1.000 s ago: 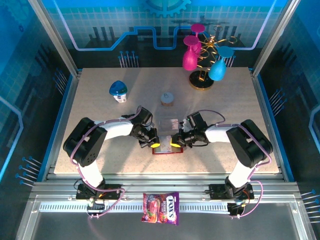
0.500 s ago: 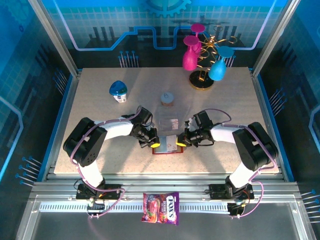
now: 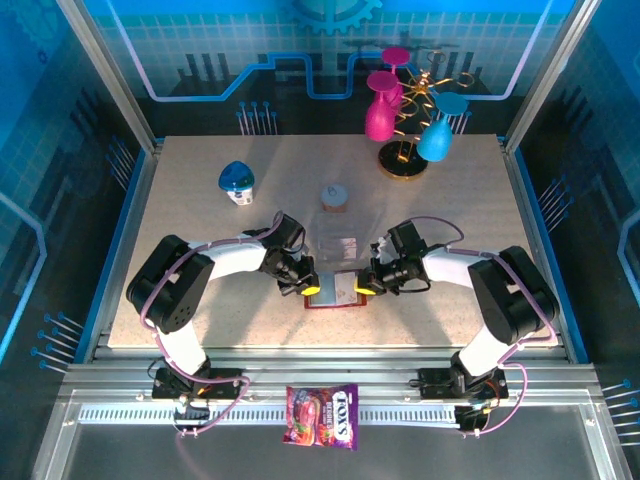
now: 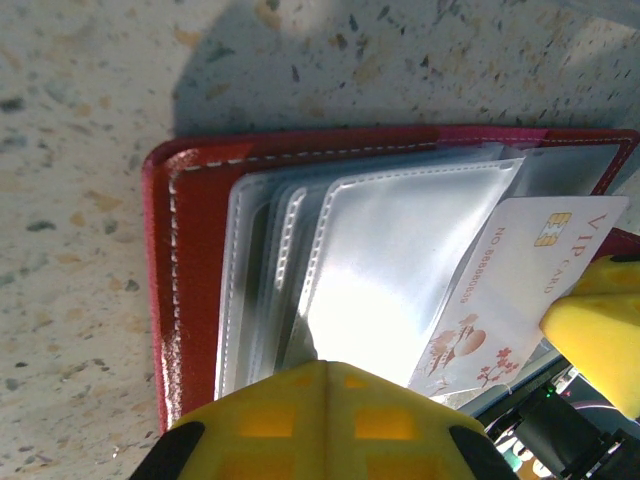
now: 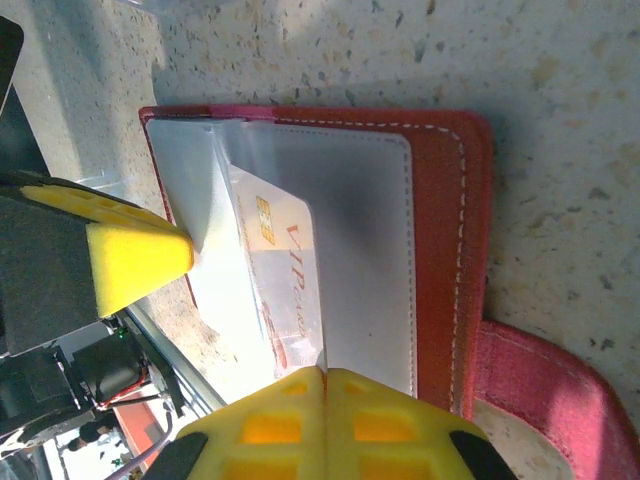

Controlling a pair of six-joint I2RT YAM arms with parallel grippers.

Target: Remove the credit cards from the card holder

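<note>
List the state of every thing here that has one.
card holder: open, lying flat.
VIP card: partly pulled out of the clear pockets.
left tool: shut on the clear pockets.
right tool: shut on the VIP card.
snap tab: unfastened.
glasses: hanging upside down on gold stand.

The card holder pocket point(image 4: 400, 250) hides part of the white card point(image 4: 530, 280).

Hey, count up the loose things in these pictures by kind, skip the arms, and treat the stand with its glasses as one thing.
red card holder: 1
credit card: 1
clear box: 1
small jar: 1
blue-capped bottle: 1
stand with glasses: 1
candy packet: 1
Total: 7
</note>
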